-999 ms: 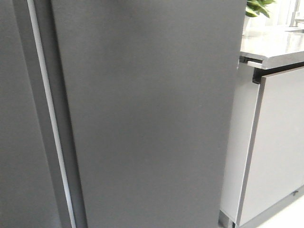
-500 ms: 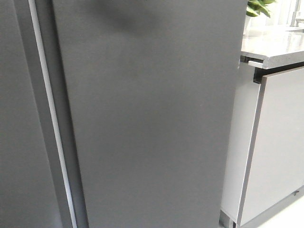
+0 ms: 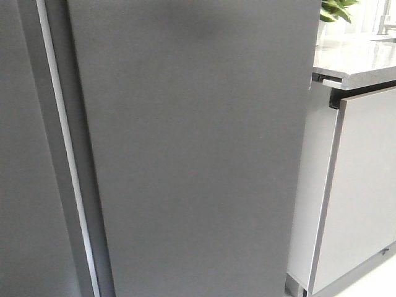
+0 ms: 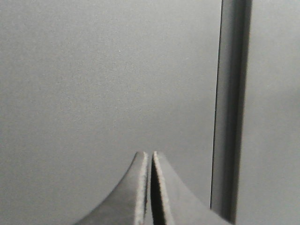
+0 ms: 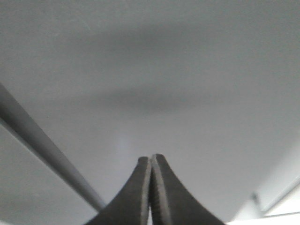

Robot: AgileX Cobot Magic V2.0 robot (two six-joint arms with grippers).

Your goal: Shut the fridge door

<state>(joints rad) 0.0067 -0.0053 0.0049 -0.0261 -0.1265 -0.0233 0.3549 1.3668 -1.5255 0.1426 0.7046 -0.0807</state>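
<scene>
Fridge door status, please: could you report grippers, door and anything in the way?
Left gripper shut, empty. Right gripper shut, empty, facing the fridge door. No contact visible. Nothing seen in the way.

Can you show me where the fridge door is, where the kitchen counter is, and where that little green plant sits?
fridge door (image 3: 198,154): front view, middle of its dark-grey face.
counter (image 3: 356,59): front view, bare pale top at right.
plant (image 3: 337,9): front view, green leaves, top right corner.

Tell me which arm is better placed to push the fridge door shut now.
Probably the right. The right gripper, shut, points squarely at the broad face of the fridge door, casting a shadow on it. The left gripper, also shut, sits nearer the seam.
</scene>
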